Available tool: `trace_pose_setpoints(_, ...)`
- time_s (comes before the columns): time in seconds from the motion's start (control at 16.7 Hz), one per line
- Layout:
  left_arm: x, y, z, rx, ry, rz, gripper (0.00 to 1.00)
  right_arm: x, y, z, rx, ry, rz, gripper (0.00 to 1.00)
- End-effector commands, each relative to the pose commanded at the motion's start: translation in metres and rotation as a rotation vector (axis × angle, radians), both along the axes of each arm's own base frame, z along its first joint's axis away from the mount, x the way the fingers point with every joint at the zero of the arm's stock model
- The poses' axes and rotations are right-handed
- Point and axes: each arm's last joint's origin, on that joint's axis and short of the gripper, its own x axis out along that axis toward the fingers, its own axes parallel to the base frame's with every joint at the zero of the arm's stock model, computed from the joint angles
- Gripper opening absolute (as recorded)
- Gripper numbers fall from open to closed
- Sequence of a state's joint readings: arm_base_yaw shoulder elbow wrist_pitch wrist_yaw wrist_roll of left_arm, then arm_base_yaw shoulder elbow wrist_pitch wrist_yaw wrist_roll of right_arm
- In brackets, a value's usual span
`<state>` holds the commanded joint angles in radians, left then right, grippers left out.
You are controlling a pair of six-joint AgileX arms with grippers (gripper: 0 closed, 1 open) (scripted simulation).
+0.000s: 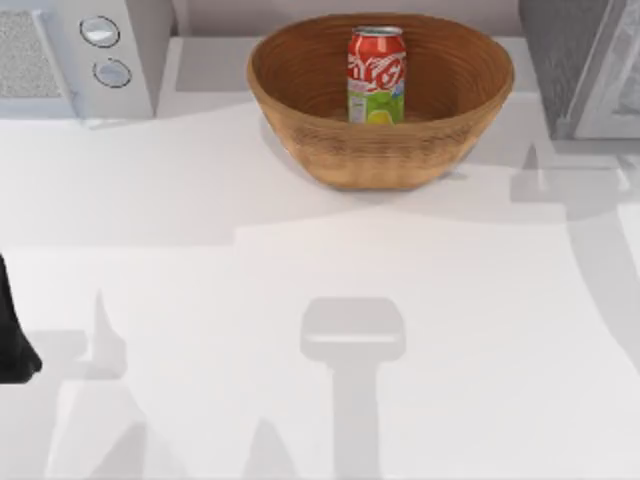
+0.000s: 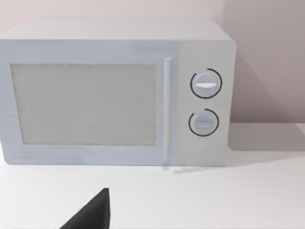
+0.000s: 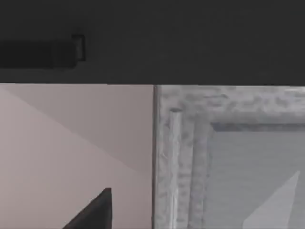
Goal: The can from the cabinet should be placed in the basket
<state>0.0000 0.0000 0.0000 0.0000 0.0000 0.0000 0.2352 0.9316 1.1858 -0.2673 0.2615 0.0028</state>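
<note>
A white box-shaped microwave (image 1: 75, 55) stands at the back left of the white table (image 1: 300, 300). Its speckled grey door window (image 2: 83, 104) sits beside a vertical handle (image 2: 167, 109), with two round knobs (image 2: 206, 84) stacked one above the other. Behind it rises a pale pinkish wall (image 2: 267, 57).

The red can (image 1: 376, 75) with its green lemon band is standing upright inside the round orange-brown wicker basket (image 1: 300, 110). The dark grey speckled cabinet (image 1: 560, 50) is sitting just beside the basket.

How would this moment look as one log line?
can: upright in basket | cabinet: back right | left arm: parked, table's left edge
</note>
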Motion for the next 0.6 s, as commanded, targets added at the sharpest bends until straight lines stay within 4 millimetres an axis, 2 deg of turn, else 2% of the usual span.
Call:
trace_pose_setpoints(0.36, 0.000, 0.000, 0.000, 0.000, 0.000, 0.000, 1.00, -0.055, -0.027, -0.127, 0.002, 0.033, 0.003, 1.00)
trace_pose_setpoints(0.6, 0.000, 0.000, 0.000, 0.000, 0.000, 0.000, 1.00, -0.074, -0.036, -0.209, 0.009, 0.024, 0.009, 1.00)
